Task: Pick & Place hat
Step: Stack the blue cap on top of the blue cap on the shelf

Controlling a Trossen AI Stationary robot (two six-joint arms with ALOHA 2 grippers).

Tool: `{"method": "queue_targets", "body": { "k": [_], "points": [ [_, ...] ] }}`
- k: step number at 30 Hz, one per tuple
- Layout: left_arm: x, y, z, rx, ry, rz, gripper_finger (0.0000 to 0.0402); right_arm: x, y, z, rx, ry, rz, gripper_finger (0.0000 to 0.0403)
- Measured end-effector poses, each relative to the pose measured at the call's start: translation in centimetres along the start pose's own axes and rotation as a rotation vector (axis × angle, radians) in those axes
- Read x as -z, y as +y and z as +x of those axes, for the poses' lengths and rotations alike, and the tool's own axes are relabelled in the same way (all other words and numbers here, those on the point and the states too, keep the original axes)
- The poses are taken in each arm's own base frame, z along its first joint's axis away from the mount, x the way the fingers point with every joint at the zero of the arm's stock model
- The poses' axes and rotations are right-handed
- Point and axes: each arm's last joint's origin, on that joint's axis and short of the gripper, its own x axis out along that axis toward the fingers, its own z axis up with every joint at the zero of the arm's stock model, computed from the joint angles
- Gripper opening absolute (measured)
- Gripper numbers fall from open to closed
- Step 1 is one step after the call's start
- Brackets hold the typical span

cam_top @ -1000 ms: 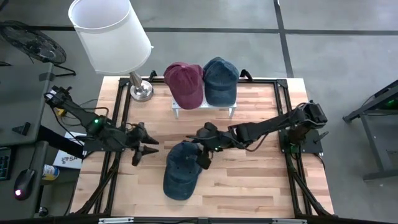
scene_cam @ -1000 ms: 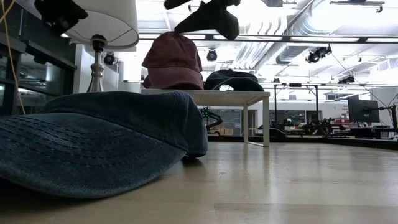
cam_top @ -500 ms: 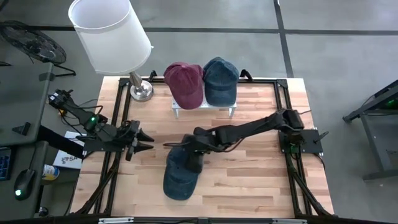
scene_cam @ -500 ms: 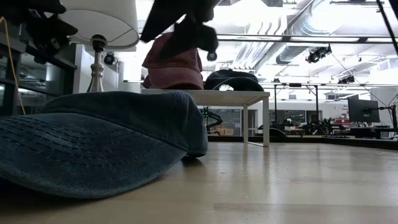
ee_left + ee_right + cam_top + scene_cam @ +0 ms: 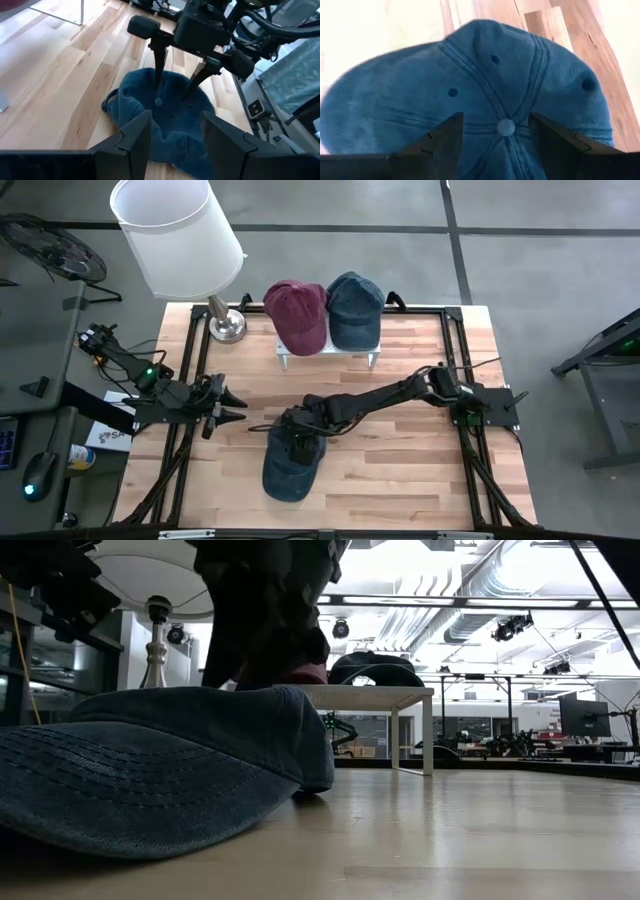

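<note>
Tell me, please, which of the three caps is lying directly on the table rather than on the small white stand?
The blue denim cap at the table's front, under the open right gripper. The maroon cap and the other blue cap sit on the white stand.

Even, bright light on the worktop (image 5: 400,480); soft shadows. In the low view, ceiling lights (image 5: 420,565) glare and the near hat (image 5: 150,770) blurs.

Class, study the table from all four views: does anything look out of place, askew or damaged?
One thing stands out: a blue denim cap lies loose on the wooden table, while the maroon cap and another blue cap sit side by side on the small white stand. The right end effector hangs open over its crown. Nothing looks damaged.
</note>
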Motion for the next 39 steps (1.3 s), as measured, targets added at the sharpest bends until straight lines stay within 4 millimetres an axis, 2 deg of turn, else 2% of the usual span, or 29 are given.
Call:
{"method": "queue_targets", "body": {
  "k": [13, 20, 28, 39],
  "points": [
    [0.3, 0.0, 0.0, 0.019, 0.041, 0.010, 0.0167, 1.3, 1.2, 0.3, 0.093, 0.016, -0.121, 0.0217],
    [0.3, 0.0, 0.0, 0.033, 0.050, 0.018, 0.0167, 1.1, 1.0, 0.3, 0.101, 0.008, -0.137, 0.0217],
    [0.3, 0.0, 0.0, 0.036, 0.055, 0.026, 0.0167, 1.7, 0.9, 2.4, 0.115, 0.037, -0.172, 0.0217],
    [0.5, 0.1, 0.0, 0.029, 0.074, 0.034, 0.0167, 1.9, 0.2, 3.6, 0.152, 0.053, -0.165, 0.0217]
  ]
}}
